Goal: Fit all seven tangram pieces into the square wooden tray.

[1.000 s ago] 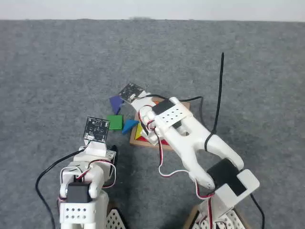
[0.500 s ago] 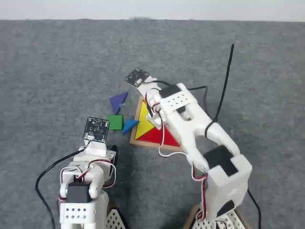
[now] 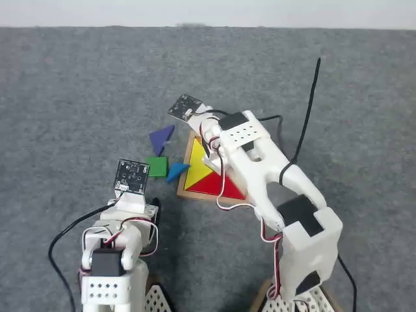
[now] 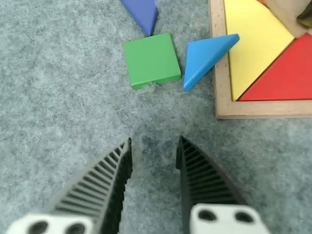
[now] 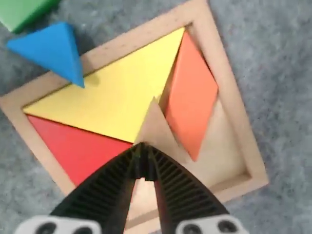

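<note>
The tray (image 5: pixel 230 112) is lying on the mat, holding the yellow triangle (image 5: pixel 122 102), red triangle (image 5: pixel 73 144) and orange piece (image 5: pixel 192 97). The right gripper (image 5: pixel 144 156) is hovering over it, jaws pinched together on nothing. The left gripper (image 4: pixel 153 146) is hanging spread apart near the green square (image 4: pixel 151 59). The blue triangle (image 4: pixel 204 56) is overlapping the rim, so it likely needs lifting clear before being seated flat.

Nothing readable here as far as I can tell: no words, numbers or logos. The small black circuit board (image 3: pixel 132 176) on the left arm's wrist and the second board (image 3: pixel 185 106) on the right arm's wrist have a few pale specks that could be markings, but they're way too tiny to make out. The wooden tray (image 4: pixel 222 92) looks plain-faced.
</note>
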Motion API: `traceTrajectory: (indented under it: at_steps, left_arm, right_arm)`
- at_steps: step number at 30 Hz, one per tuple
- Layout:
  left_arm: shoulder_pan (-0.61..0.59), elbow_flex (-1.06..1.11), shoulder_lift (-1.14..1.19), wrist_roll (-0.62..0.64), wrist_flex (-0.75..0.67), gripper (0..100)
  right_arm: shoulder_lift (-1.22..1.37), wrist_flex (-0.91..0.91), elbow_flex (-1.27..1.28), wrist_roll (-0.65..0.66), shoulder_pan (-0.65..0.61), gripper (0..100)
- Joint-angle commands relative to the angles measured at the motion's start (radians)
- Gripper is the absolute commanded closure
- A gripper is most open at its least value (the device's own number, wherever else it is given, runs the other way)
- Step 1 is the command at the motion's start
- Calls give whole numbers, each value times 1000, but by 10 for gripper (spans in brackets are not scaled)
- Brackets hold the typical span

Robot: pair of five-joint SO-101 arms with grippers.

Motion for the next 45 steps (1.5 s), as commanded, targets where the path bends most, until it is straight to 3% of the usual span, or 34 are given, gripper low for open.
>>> traceTrajectory:
  at_steps: [1, 11, 24, 28, 37, 45]
  left_arm:
    - [-2, -16, -17, -3, 5, 852]
    - [-2, -16, -17, -3, 5, 852]
    - [-2, -16, -17, -3, 5, 852]
    - [-2, -16, -17, -3, 5, 852]
    - [-2, -16, -17, -3, 5, 852]
    - [-2, -16, -17, -3, 5, 852]
  right_arm:
    - [38, 25, 2, 91, 28, 991]
    - [22, 50, 17, 124, 71, 991]
    - [-219, 15, 17, 15, 41, 987]
    - [-185, -65, 23, -61, 39, 987]
    - [-48, -44, 23, -43, -10, 990]
    - [12, -42, 17, -8, 30, 990]
